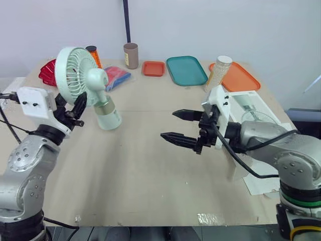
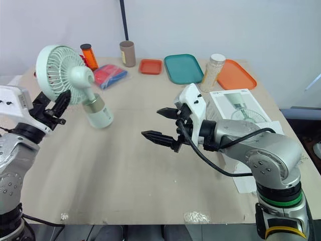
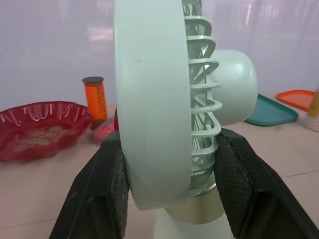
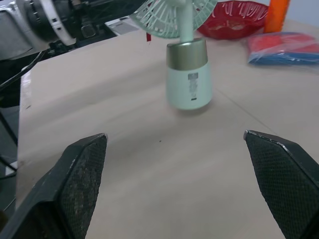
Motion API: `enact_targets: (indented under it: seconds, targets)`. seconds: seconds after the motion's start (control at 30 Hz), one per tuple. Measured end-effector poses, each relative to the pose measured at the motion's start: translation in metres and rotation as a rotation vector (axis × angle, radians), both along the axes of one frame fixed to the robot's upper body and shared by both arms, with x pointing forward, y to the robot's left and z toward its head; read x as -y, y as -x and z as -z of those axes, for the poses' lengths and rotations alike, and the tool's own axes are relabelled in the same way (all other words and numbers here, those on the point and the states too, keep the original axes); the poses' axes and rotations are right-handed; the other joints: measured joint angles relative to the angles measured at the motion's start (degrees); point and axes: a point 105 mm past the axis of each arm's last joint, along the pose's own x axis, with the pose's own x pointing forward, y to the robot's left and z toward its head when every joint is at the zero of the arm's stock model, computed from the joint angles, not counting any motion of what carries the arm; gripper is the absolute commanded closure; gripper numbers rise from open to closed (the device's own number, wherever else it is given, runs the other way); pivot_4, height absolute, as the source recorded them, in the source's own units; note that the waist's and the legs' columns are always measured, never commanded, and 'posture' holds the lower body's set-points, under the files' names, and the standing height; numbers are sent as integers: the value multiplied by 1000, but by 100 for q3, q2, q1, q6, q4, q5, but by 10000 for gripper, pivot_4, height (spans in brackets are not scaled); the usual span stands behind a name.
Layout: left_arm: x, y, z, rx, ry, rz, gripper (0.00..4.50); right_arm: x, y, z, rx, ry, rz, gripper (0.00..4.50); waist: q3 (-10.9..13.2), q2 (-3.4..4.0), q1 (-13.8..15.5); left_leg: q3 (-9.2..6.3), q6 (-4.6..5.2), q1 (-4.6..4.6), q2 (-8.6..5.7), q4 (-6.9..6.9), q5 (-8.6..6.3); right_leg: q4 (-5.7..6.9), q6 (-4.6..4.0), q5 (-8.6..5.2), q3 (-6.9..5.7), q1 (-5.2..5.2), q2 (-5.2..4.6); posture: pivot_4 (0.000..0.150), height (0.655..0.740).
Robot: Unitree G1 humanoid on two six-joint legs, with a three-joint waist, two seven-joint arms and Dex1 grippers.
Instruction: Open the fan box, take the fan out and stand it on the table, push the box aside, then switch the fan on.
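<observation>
Fans: one fan (image 1: 80, 75), pale green with a gold ring above its base.
Boxes: one white fan box (image 1: 251, 105), lying on the table (image 1: 140, 170) on the right side, just beside the right arm.
Trays: three, at the far edge. One small orange tray (image 1: 153, 68), one teal tray (image 1: 186, 70) and one big orange tray (image 1: 241, 78).
Other things: one red bowl (image 1: 47, 73), one orange bottle (image 1: 93, 54), one blue and red bag (image 1: 116, 76), one brown cup (image 1: 131, 55) and one jar (image 1: 219, 73).
Where the fan is: on the left side, out of the box and well apart from it.
Fan's long line: tilted. The round head is up and to the left, and the base is down and to the right, low over the table. I cannot tell if the base touches.
Fan's pointing: the round bump on the head points toward the right arm.
Left gripper (image 1: 72, 104): squeezing the fan's round head, one finger on each flat side.
Right gripper (image 1: 167, 124): spread wide and holding nothing, over the middle of the table, pointing at the fan.
</observation>
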Motion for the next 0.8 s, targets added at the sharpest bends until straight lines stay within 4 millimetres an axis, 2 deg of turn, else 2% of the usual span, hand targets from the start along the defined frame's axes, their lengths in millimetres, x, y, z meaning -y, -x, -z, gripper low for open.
enact_targets:
  seconds: [0.1, 0.3, 0.5, 0.53, 0.6, 0.67, 0.8]
  targets:
    - [12, 1, 2, -13, 13, 41, 26072, -7, -4, -2, 16, -15, 23, 0, 0, 0, -8, 0, -2, 2, 1, 0, 1, 3, -1, 1, 1, -1, 2, 1500, 7400]
    - [23, -1, 5, -48, 36, 66, 26072, -18, -16, 0, 6, -31, 74, 0, 0, 0, -5, -1, -10, 2, 0, 0, 6, 4, -1, 1, 0, -1, 1, 1500, 7400]
    - [35, 1, 4, -53, 23, 87, 26072, -22, -22, 2, 9, -20, 99, 0, 0, 0, -5, -2, -11, 1, -1, -1, 7, 3, -1, 1, -1, -1, 0, 1500, 7400]
    - [44, 3, 4, -49, 7, 114, 26072, -27, -27, 4, 5, -9, 101, 0, 0, 1, -13, -1, -13, 3, -1, -1, 7, 5, -1, 1, 1, -1, 1, 1500, 7400]
    - [50, 4, 4, -50, 0, 134, 26072, -30, -29, 5, 5, -6, 100, 0, 0, 1, -10, -3, -15, 3, -1, -1, 9, 6, -1, 1, -1, -1, 2, 1500, 7400]
    - [58, 6, 7, -54, 4, 162, 26072, -41, -36, 5, 5, -11, 98, 0, 0, 1, -23, 0, -15, 4, 0, -2, 9, 6, -1, 1, 3, -3, 2, 1500, 7400]
    - [62, 8, 12, -69, -2, 182, 26072, -51, -46, 15, 2, 17, 107, 0, 1, 1, -12, -2, -16, 0, -1, -3, 9, 5, -1, 1, 0, -5, -1, 1500, 7400]
